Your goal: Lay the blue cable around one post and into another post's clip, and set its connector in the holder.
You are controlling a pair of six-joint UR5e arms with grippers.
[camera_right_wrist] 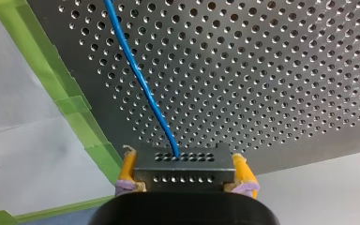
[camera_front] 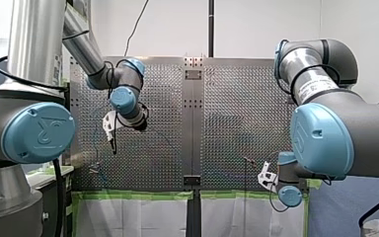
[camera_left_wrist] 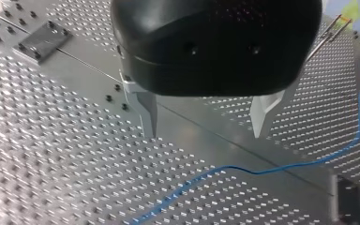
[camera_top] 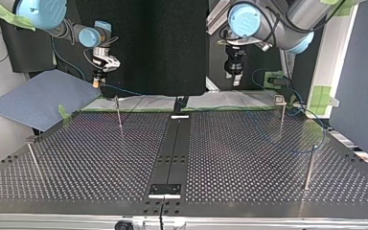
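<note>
Right pincer (camera_right_wrist: 183, 160): pinching the black connector (camera_right_wrist: 180, 171) between its yellow pads (camera_right_wrist: 127, 166), one on each end face. The blue cable (camera_right_wrist: 138, 75) leaves the connector's front row of holes and runs ahead over the perforated worktop (camera_top: 86, 158).

In the right wrist view the connector hangs above the worktop's corner, beside the green tape (camera_right_wrist: 70, 101) on the edge. In the top view that is the far left, just past the far edge and off the plate.

Left pincer (camera_left_wrist: 205, 129): spread wide, metal fingers (camera_left_wrist: 146, 110) bare, holding nothing. It hovers over the worktop. A stretch of the cable lies flat on the plate under and ahead of it, clear of both fingers.

In the top view, four thin upright posts:
- far left (camera_top: 118, 112)
- near left (camera_top: 33, 160)
- far right (camera_top: 282, 117)
- near right (camera_top: 309, 165)

The cable runs from the connector along the far edge toward the right. It appears to curve near the two right posts. The line is too thin there to tell whether it touches or wraps either one.
</note>
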